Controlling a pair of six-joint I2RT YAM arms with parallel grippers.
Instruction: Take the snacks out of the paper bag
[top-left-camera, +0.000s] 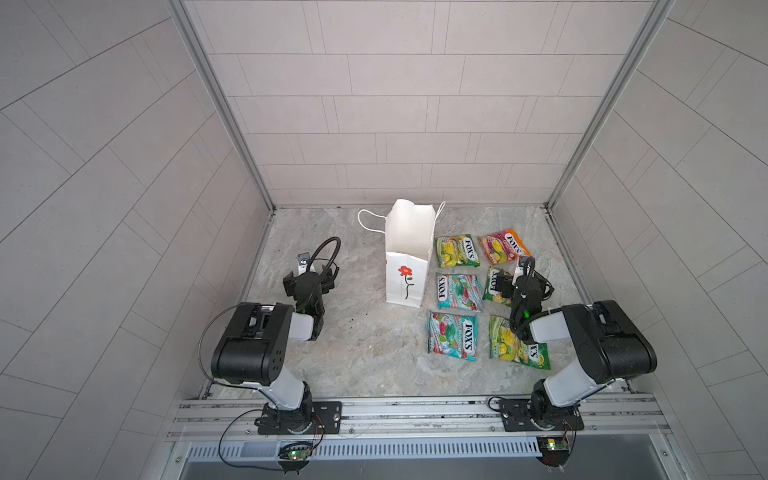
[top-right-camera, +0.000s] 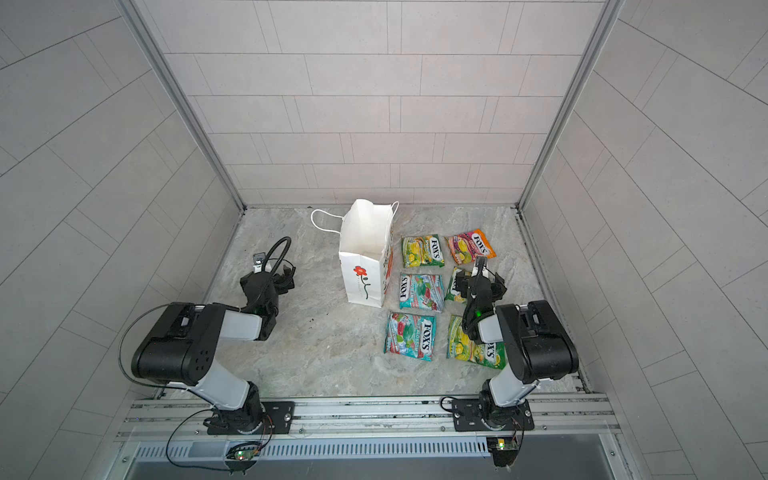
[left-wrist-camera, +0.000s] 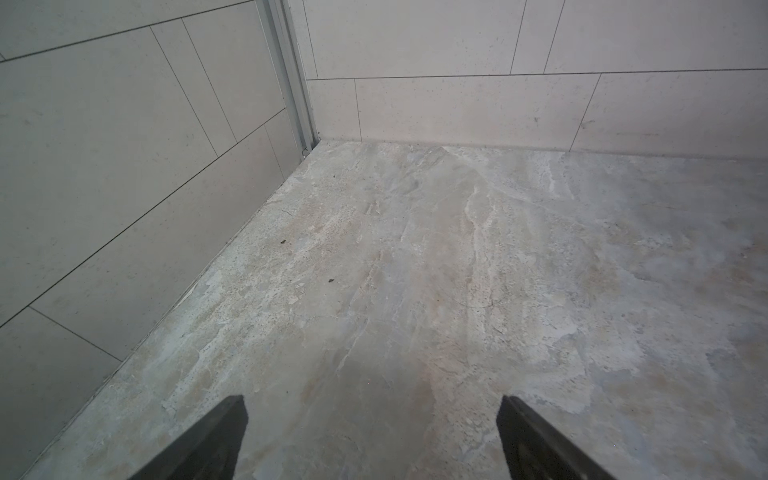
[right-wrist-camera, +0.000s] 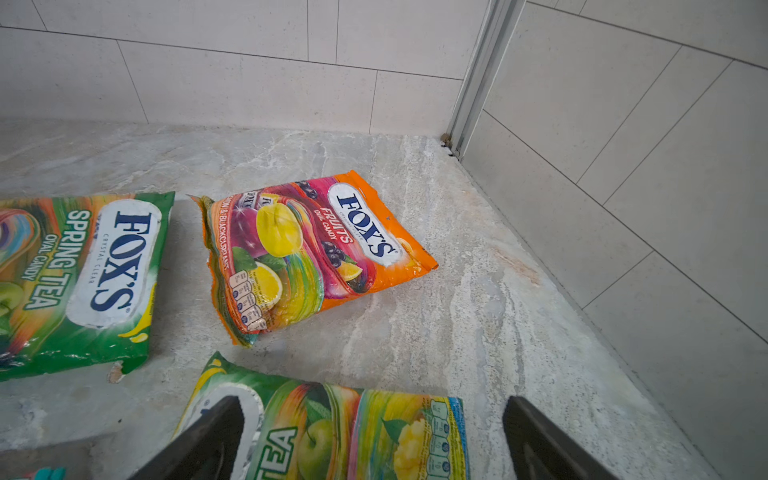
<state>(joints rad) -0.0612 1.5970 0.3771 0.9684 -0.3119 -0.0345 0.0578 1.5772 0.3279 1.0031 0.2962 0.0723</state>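
Right jaws spread empty, green-yellow packet (right-wrist-camera: 332, 432) just beneath; left jaws spread empty over bare bench (left-wrist-camera: 415, 270); risk: low retreat snags that glossy packet, dragging it askew.

"FOX'S FRUITS OVAL CANDY" on orange packet (right-wrist-camera: 320, 249), three o'clock of paper bag (top-left-camera: 409, 257). "FOX'S CRYSTAL CLEAR SPRING TEA OVAL CANDY" on green packet (right-wrist-camera: 83, 278) between them. "FOX'S" on teal packet (top-left-camera: 459, 292), four o'clock.
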